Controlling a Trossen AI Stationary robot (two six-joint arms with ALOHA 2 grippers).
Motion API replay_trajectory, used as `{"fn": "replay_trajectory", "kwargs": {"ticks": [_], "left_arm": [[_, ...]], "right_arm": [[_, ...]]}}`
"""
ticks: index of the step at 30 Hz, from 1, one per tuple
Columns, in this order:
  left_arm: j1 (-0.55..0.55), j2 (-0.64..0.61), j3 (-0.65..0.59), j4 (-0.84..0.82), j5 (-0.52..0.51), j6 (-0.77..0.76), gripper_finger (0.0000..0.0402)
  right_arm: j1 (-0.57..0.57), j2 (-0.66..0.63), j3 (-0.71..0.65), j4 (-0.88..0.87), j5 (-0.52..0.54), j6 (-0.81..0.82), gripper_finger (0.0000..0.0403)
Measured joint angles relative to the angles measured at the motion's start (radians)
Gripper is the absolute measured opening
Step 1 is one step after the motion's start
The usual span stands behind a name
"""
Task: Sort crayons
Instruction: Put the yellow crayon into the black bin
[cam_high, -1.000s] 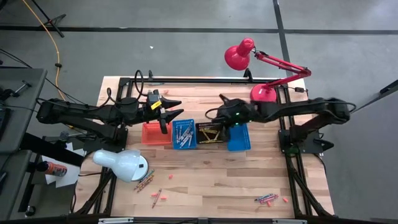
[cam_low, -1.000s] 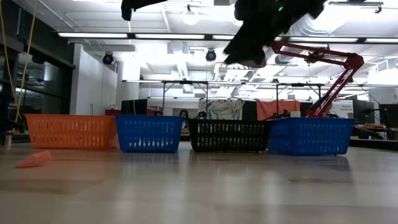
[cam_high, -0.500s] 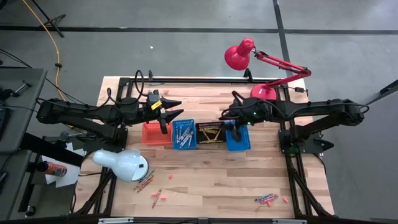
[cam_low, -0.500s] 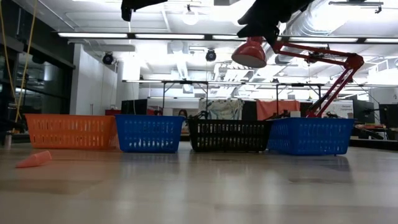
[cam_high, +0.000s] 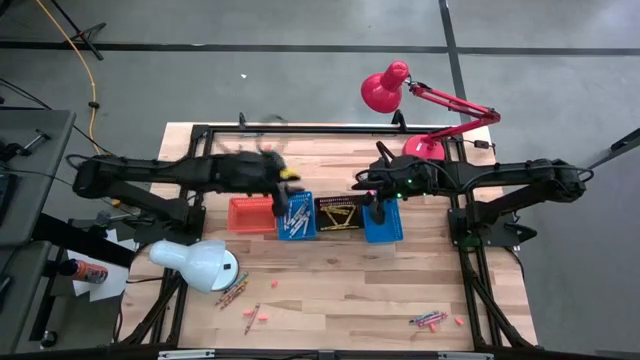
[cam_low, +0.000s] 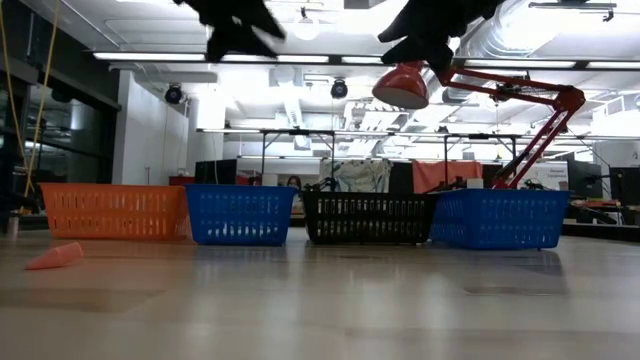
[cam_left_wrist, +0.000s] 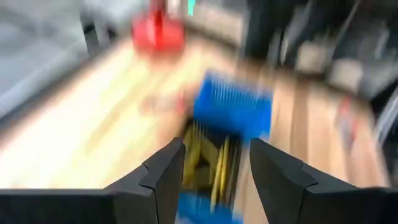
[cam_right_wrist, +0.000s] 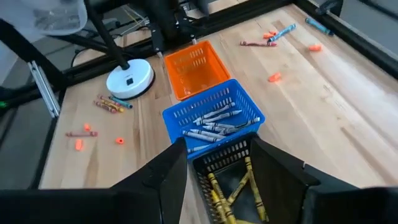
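Four mesh baskets stand in a row mid-table: orange (cam_high: 250, 213), blue (cam_high: 296, 216) with grey crayons (cam_right_wrist: 214, 121), black (cam_high: 340, 213) with yellow crayons (cam_right_wrist: 231, 183), and blue (cam_high: 384, 222). Loose crayons lie near the table's front edge, at the left (cam_high: 232, 293) and the right (cam_high: 430, 320). My left gripper (cam_high: 283, 186) (cam_left_wrist: 217, 180) hangs open and high, above the far side of the left blue basket. My right gripper (cam_high: 366, 195) (cam_right_wrist: 221, 180) hangs open and high between the black and the right blue basket. Nothing is between either gripper's fingers.
A white lamp (cam_high: 195, 262) stands at the front left, its base (cam_right_wrist: 130, 79) near loose crayons. A red lamp (cam_high: 385, 88) reaches over the far right. An orange crayon stub (cam_low: 55, 257) lies in front of the baskets, with bare wood around it.
My left gripper has swung toward the table's right edge and tipped its fingers downward, from above the orange basket to above the left blue basket. My right gripper has risen and drawn back toward the table's right edge, off the black basket, then kept still.
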Motion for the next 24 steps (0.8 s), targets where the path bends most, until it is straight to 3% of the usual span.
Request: {"fn": "replay_trajectory", "kwargs": {"ticks": [5,10,15,20,24], "left_arm": [[-0.021,0.208,0.184,-0.446,0.11,-0.062,0.017],[-0.088,0.368,0.278,-0.755,0.238,-0.289,0.017],[-0.193,0.476,0.286,-0.764,0.281,-0.44,0.017],[-0.282,0.571,0.285,-0.782,0.413,-0.573,0.017],[-0.367,0.612,0.286,-0.798,0.427,-0.68,0.017]], "right_arm": [[0.001,-0.004,0.0,-0.016,0.0,0.086,0.017],[0.029,-0.023,0.0,-0.074,0.0,0.096,0.017],[0.063,-0.055,0.0,-0.183,-0.006,0.031,0.017],[0.1,-0.1,0.0,-0.322,-0.026,-0.036,0.017],[0.12,-0.13,0.0,-0.374,-0.027,-0.075,0.017]]}}
